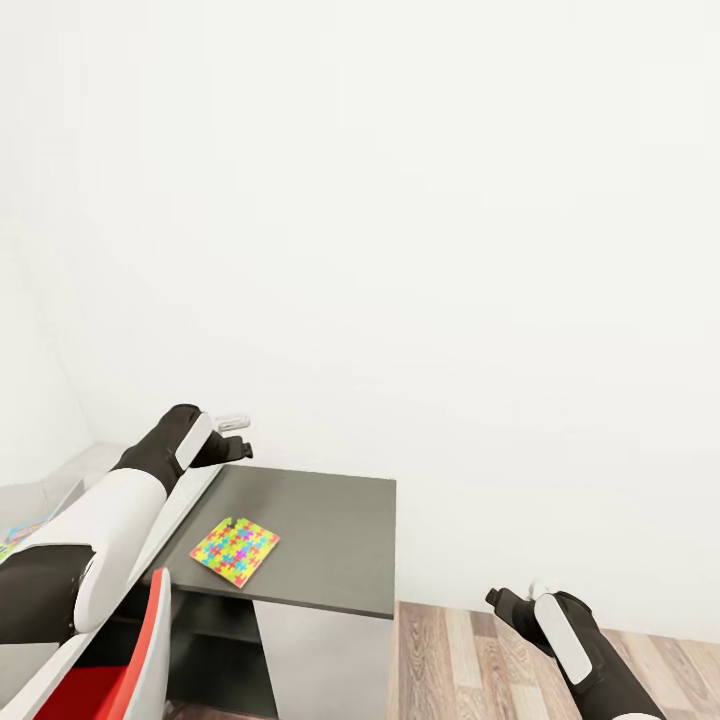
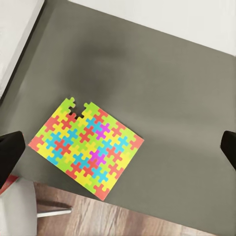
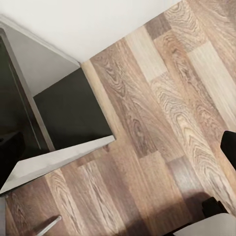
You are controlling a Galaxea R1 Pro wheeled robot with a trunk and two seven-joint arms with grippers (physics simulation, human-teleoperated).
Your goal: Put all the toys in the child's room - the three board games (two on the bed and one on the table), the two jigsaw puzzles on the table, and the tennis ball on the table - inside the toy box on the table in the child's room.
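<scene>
Puzzle pickup pends: flat multicoloured jigsaw square (image 2: pixel 87 147) lies near dark grey counter's (image 2: pixel 172 98) front edge; left fingers (image 2: pixel 11 152) spread wide, empty, must descend.

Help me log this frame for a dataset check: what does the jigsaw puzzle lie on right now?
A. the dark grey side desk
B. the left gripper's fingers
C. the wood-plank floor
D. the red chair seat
A: the jigsaw puzzle lies flat on the dark grey side desk near its front edge, with the left gripper hovering above, fingers apart and holding nothing.
</scene>
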